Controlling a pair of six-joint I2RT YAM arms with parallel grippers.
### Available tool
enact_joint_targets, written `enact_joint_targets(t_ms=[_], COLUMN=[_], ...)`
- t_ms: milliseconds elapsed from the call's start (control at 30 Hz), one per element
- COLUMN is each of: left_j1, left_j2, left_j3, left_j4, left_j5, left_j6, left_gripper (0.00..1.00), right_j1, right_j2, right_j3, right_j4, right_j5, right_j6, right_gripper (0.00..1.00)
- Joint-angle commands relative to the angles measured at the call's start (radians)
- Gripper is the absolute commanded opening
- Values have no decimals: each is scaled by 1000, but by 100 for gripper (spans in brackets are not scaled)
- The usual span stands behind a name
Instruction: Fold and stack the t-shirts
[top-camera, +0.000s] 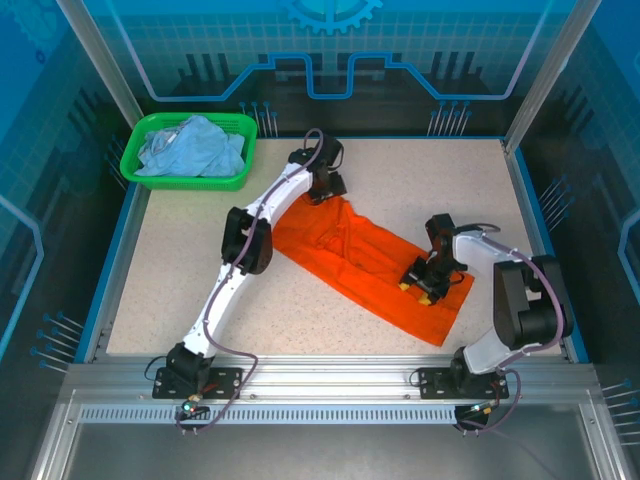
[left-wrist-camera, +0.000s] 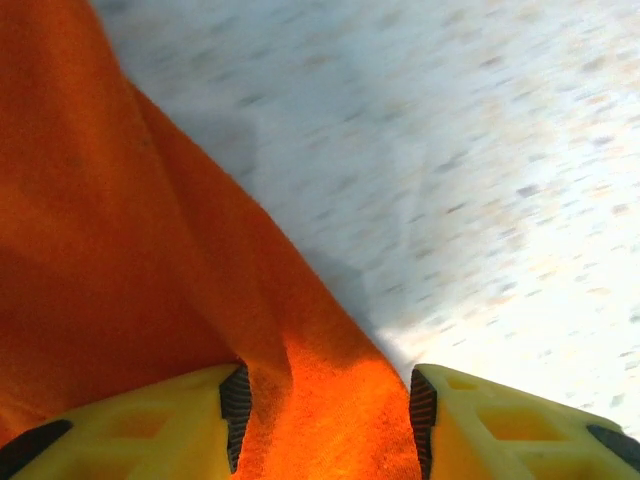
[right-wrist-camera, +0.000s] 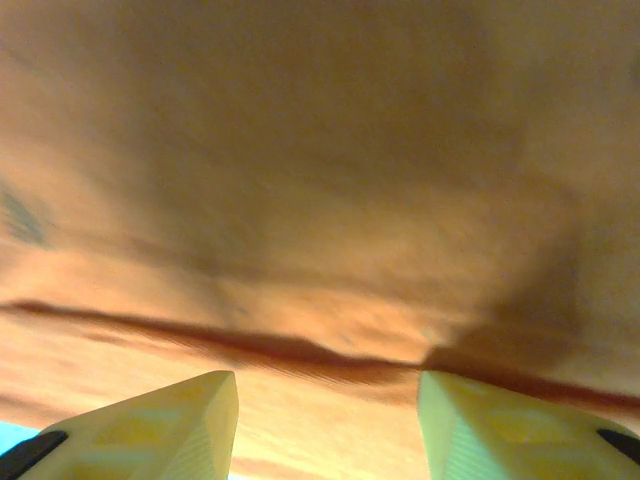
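Orange t-shirt (top-camera: 360, 255) is laid as a long folded strip across the table (top-camera: 180, 260), running from about 11 o'clock to 4 o'clock of table centre. Pale blue t-shirt (top-camera: 190, 148) is bundled unfolded in the green basket (top-camera: 180, 182) at the 10 o'clock corner, well apart from the orange one.

Left gripper (top-camera: 325, 192) is set at the strip's 11 o'clock end. In the left wrist view, left gripper (left-wrist-camera: 325, 400) is seen part spread with a ridge of orange t-shirt (left-wrist-camera: 120, 250) running up between the pads. Whether that ridge is actually pinched cannot be told. Bare table (left-wrist-camera: 480, 150) is seen at 1 o'clock of the fingers.

Right gripper (top-camera: 425, 283) is placed on the strip near its 4 o'clock end. In the right wrist view, right gripper (right-wrist-camera: 328, 400) is seen spread, nothing pinched, with the orange t-shirt (right-wrist-camera: 320, 150) close beneath and blurred.

Risks, as judged:
- Only the top layer may be caught at either end, so the fold would be peeled open.
- If one end is lifted while the other is not secured, the strip would be dragged and skewed.
- Thin cloth may slip from a loose pinch, so the end would be dropped short and the fold left uneven.
- Cloth may be bunched if the pads are pushed along the table.
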Motion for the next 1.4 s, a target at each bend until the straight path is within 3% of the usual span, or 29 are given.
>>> enact_joint_targets(t_ms=[0, 200, 333, 500, 633, 800, 933, 1000, 1167, 1367], left_j1=[4, 40, 73, 113, 113, 112, 113, 113, 80, 78], left_j2=[58, -139, -380, -585, -651, -631, -533, -466, -221, 41], left_j3=[52, 32, -182, -547, -805, -939, -909, -854, -496, -53], left_j4=[43, 69, 75, 59, 82, 100, 78, 85, -18, -89], left_j5=[55, 54, -4, -40, -13, -57, -92, -59, -55, 34], left_j6=[-7, 50, 86, 54, 25, 16, 6, -6, 39, 27], left_gripper=[56, 78, 83, 69, 55, 51, 50, 50, 50, 52], right_j1=[21, 48, 93, 229, 312, 335, 351, 359, 370, 414], right_j2=[-40, -73, -58, -30, 4, 68, 132, 160, 223, 310], right_j3=[-40, 112, 230, 250, 209, 161, 150, 139, 87, 163], right_j4=[-25, -131, -172, -149, -102, -47, -41, -27, 67, 104], right_j5=[-16, 64, 120, 95, 43, 22, 28, 16, -59, -117], right_j6=[104, 51, -30, -141, -205, -216, -203, -181, -68, 22], right_gripper=[54, 56, 55, 52, 50, 47, 45, 44, 44, 45])
